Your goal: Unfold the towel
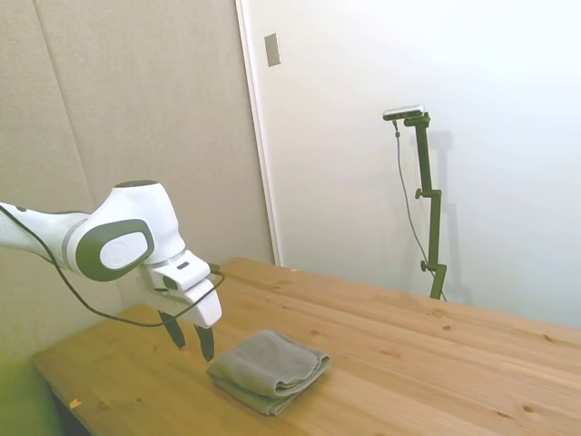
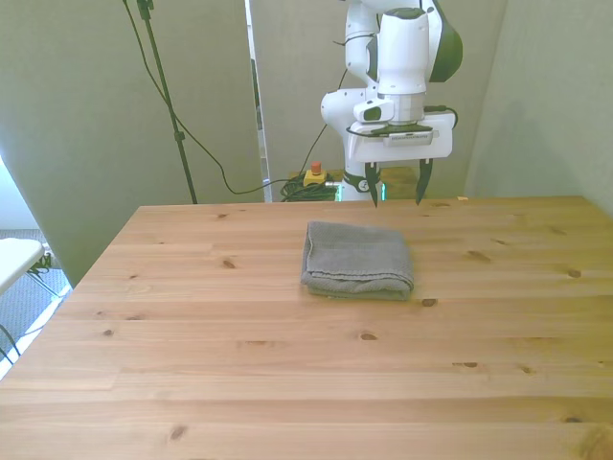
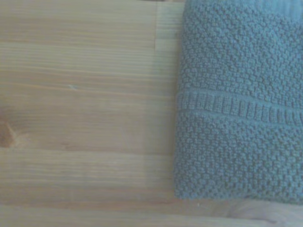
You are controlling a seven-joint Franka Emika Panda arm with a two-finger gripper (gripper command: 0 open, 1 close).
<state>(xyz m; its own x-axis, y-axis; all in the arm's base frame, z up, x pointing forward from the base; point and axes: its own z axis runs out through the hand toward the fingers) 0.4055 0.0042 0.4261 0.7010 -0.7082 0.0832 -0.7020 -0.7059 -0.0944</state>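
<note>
The towel lies folded on the wooden table, a grey-brown terry cloth with its rounded fold toward the camera in the front view. In the side view the towel sits just right of my gripper. My gripper hangs a little above the table's far edge, behind the towel, open with nothing between its fingers. The wrist view shows the towel with a woven band across it, next to bare wood.
A red and yellow button box and cables lie by my base behind the table. A white surface stands at the front view's left edge. The table's near edge in the side view shows only at the lower left.
</note>
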